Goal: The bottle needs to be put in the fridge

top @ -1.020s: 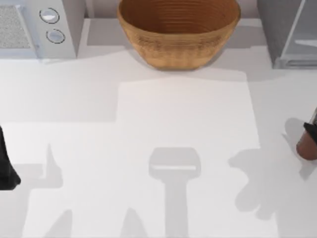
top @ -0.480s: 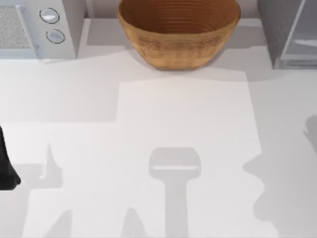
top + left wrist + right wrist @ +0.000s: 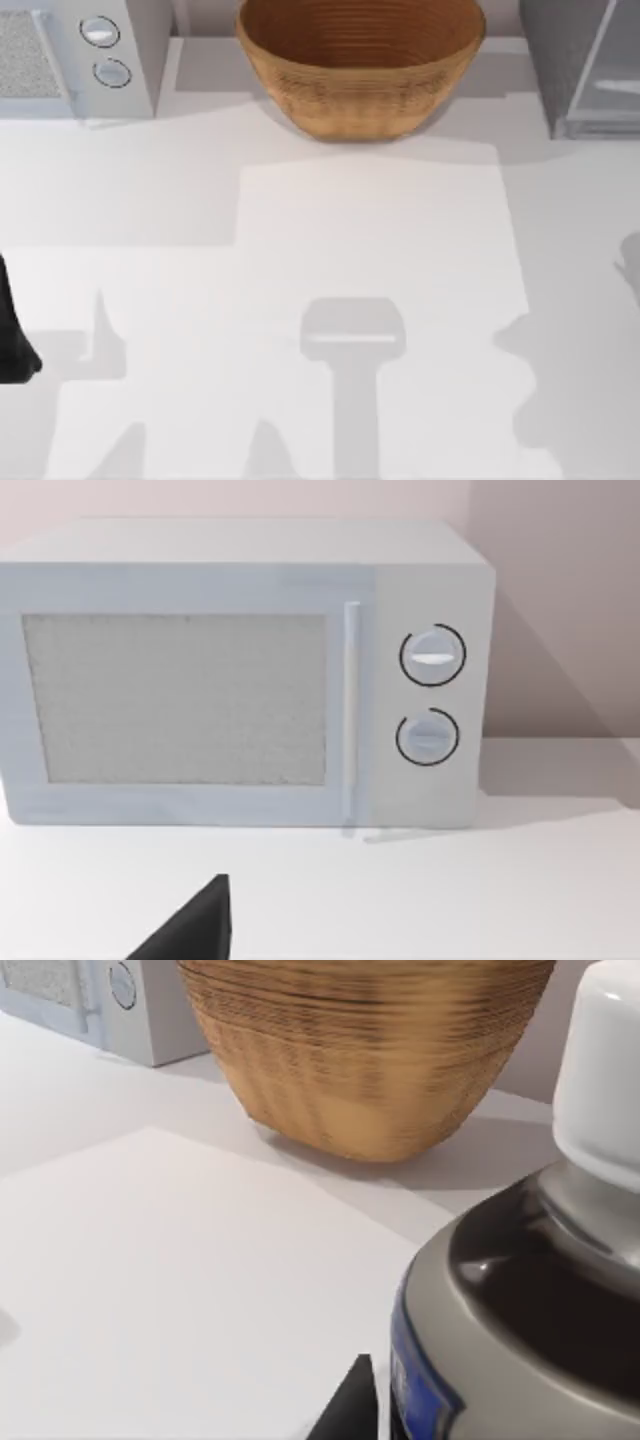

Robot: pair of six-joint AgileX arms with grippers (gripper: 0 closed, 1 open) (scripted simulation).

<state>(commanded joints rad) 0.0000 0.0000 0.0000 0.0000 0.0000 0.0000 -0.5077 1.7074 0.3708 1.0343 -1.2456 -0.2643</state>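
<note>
The bottle [image 3: 520,1290] looms close in the right wrist view, showing its white cap [image 3: 605,1060], dark neck and blue-edged grey label. My right gripper [image 3: 470,1420] is shut on the bottle, with one black fingertip [image 3: 345,1410] beside the label. The grey fridge [image 3: 580,70] stands at the table's back right corner. My left gripper [image 3: 12,345] is parked at the table's left edge, open, and one of its fingertips [image 3: 205,925] points toward the microwave.
A big wicker basket [image 3: 360,65] stands at the back centre, also seen as the basket [image 3: 360,1050] ahead of the bottle. A white microwave [image 3: 80,55] with two round knobs [image 3: 430,695] fills the back left corner. A pale patch of light covers the table's middle.
The bottle and right gripper, at the top view's right edge a second ago, have moved out of it. Their shadow has shifted right. The left arm has not moved.
</note>
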